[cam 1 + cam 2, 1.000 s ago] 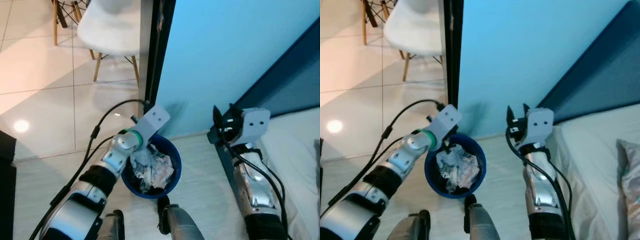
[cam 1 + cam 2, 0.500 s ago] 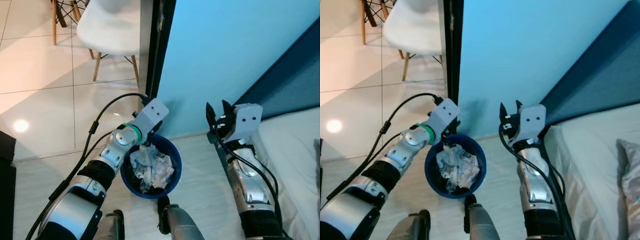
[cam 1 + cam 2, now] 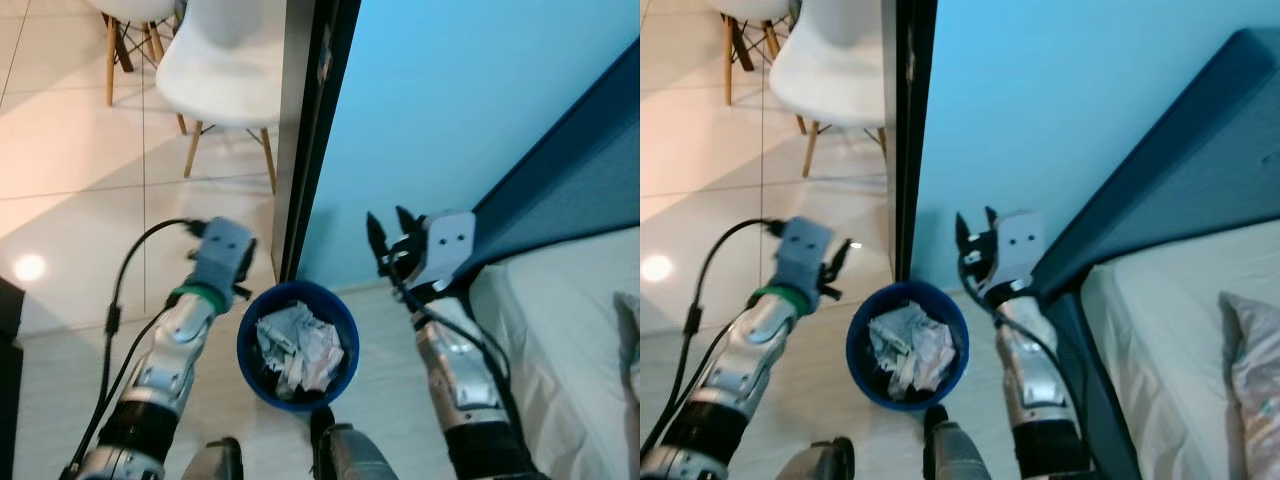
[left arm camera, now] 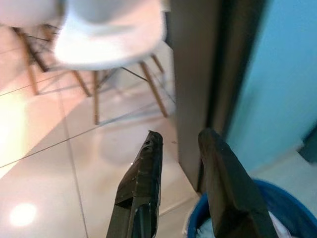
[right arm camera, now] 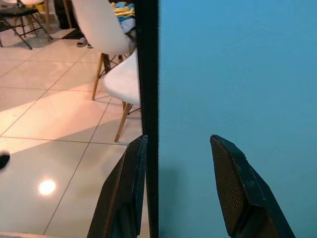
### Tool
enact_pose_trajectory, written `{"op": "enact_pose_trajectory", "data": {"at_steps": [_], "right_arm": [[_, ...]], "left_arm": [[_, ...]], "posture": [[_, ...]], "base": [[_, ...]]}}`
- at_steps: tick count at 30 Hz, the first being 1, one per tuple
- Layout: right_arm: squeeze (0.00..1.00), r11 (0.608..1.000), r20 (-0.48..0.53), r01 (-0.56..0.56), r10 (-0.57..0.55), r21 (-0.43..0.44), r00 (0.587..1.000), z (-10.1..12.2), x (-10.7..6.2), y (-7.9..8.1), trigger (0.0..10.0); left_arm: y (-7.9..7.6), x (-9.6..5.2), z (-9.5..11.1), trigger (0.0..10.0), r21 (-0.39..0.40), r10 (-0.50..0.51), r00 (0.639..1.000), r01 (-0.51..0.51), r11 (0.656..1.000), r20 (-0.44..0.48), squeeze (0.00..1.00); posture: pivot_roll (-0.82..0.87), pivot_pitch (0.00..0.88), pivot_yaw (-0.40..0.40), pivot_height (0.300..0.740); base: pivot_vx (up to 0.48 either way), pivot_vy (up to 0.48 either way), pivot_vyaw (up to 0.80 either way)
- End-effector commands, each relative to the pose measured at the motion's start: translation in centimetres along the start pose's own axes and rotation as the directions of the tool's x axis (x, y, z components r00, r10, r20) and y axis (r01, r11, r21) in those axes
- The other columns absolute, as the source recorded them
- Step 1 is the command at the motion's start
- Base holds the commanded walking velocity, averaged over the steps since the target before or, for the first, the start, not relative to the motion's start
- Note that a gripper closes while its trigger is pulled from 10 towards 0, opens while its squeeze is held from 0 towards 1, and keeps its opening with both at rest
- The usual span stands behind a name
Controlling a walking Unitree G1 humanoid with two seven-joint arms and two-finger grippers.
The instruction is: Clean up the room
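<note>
A round blue bin (image 3: 298,288) stands on the floor by the blue wall, filled with crumpled paper (image 3: 295,345). My left gripper (image 3: 242,272) hangs just left of the bin's rim, above the tiles. In the left wrist view its fingers (image 4: 143,183) stand a little apart with nothing between them, and the bin's rim (image 4: 198,218) lies below them. My right gripper (image 3: 390,228) is raised to the right of the bin, close to the wall. It is open and empty, as its fingers (image 5: 233,193) show in the right wrist view.
A dark door frame (image 3: 310,130) runs up behind the bin, with the blue wall (image 3: 470,90) to its right. A white chair (image 3: 225,60) stands on the glossy tiles beyond. A bed (image 3: 570,320) with a dark blue headboard (image 3: 570,170) lies at the right.
My left gripper has drawn out of the bin, to its left side. My right gripper has moved left, nearer the bin and wall. The camera has shifted a little.
</note>
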State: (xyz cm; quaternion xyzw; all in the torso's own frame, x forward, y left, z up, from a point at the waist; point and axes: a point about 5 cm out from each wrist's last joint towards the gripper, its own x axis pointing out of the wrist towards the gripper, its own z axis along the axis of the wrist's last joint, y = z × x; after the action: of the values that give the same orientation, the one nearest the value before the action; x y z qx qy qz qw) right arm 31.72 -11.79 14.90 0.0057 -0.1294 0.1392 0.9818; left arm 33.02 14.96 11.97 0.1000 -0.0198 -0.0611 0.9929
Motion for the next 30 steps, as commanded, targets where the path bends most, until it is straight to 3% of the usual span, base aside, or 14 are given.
{"op": "enact_pose_trajectory", "data": {"at_steps": [1, 4, 10, 30], "right_arm": [[0.00, 1.000, -0.032, 0.017, -0.017, 0.017, 0.999, -0.9, -0.7, -0.1, 10.0], [0.00, 1.000, -0.041, 0.002, -0.001, 0.023, 0.999, -1.1, -0.6, 0.4, 10.0], [0.00, 1.000, -0.035, 0.015, -0.014, 0.023, 0.999, -0.8, 0.1, -0.1, 10.0], [0.00, 1.000, -0.053, 0.021, -0.020, 0.014, 0.998, -1.2, 0.1, -0.2, 10.0]], "left_arm": [[-0.1, -0.3, -0.4, 10.0, -0.021, 0.021, 1.000, -0.021, 1.000, -0.011, 0.00], [-0.1, -0.4, 0.1, 10.0, -0.024, 0.059, 0.998, -0.058, 0.998, 0.027, 0.00], [-1.8, -0.6, 2.2, 10.0, 0.065, -0.010, 0.991, 0.002, 0.998, 0.131, 0.00], [-2.4, -1.1, 3.0, 10.0, 0.043, -0.001, 0.991, -0.005, 0.999, 0.135, 0.00]], "posture": [[-0.11, 0.097, -0.012, 0.732], [-0.11, 0.082, -0.020, 0.732], [-0.12, 0.083, -0.012, 0.732], [-0.11, 0.094, -0.018, 0.732]], "base": [[0.000, 0.000, 0.00], [0.000, 0.000, 0.00], [-0.179, 0.000, 0.00], [-0.417, 0.000, 0.00]]}}
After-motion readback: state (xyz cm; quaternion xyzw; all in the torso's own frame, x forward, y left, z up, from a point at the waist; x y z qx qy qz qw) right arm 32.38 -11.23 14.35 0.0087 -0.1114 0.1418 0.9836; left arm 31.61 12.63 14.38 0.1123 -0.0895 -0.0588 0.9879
